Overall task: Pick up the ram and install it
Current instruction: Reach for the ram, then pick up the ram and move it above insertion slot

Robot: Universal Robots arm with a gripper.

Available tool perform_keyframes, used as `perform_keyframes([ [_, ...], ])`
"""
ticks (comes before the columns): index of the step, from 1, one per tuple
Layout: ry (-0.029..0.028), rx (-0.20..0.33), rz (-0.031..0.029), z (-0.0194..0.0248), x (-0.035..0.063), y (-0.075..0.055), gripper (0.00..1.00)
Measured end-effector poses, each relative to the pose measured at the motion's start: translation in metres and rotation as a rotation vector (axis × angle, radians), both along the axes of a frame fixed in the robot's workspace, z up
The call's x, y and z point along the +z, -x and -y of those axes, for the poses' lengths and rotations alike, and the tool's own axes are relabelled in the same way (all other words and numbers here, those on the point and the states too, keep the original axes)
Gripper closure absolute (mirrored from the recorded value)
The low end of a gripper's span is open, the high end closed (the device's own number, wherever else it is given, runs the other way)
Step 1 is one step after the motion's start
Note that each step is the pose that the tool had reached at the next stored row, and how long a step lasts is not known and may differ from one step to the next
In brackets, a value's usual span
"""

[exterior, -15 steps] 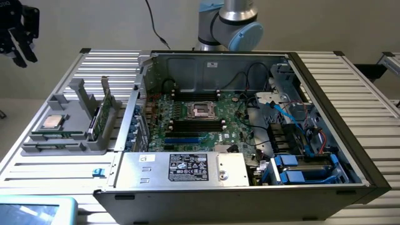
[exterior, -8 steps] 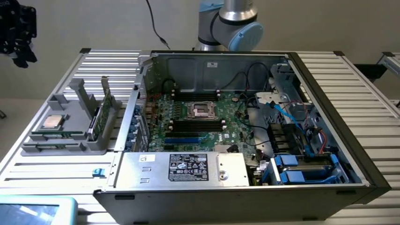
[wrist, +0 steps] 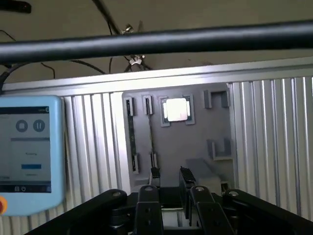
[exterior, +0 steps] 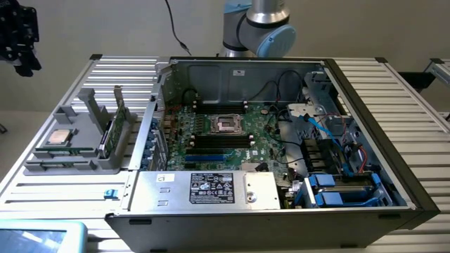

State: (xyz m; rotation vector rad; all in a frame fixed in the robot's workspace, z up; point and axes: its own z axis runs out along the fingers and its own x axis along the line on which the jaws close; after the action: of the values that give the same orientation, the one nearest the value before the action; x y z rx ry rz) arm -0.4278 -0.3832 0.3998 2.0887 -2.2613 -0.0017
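Two black fingers (wrist: pixel 187 177) of the gripper (wrist: pixel 170 173) stand spread apart, and we see nothing between them. In the wrist view they hang over the grey holder (wrist: pixel 188 139), with the silver-topped processor chip (wrist: pixel 176 108) resting in its pocket beyond them.

In the exterior view we find the ram (exterior: pixel 106 140) standing on its long edge in a slot of that holder (exterior: pixel 67 166).

The holder sits on the ribbed metal table (exterior: pixel 397 105), just beside the open computer case (exterior: pixel 239 71), whose motherboard (exterior: pixel 211 147) lies bare inside. The arm (exterior: pixel 256 26) rises behind the case. A blue tablet (exterior: pixel 39 237) lies at the table's near corner.

In the wrist view two thin edges stand in the holder's slots, and we cannot tell which one is the ram.
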Motion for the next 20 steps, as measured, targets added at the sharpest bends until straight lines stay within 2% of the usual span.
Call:
perform_keyframes([
  [2, 0.0, 0.029, -0.0002, -0.0001, 0.0, 0.0002, 0.71],
  [17, 0.0001, 0.037, -0.0001, -0.0001, -0.0004, 0.0006, 0.71],
  [18, -0.0002, 0.037, 0.0006, 0.0007, -0.0017, 0.0026, 0.71],
  [20, -0.0035, 0.037, 0.0006, 0.0058, -0.005, 0.0058, 0.71],
])
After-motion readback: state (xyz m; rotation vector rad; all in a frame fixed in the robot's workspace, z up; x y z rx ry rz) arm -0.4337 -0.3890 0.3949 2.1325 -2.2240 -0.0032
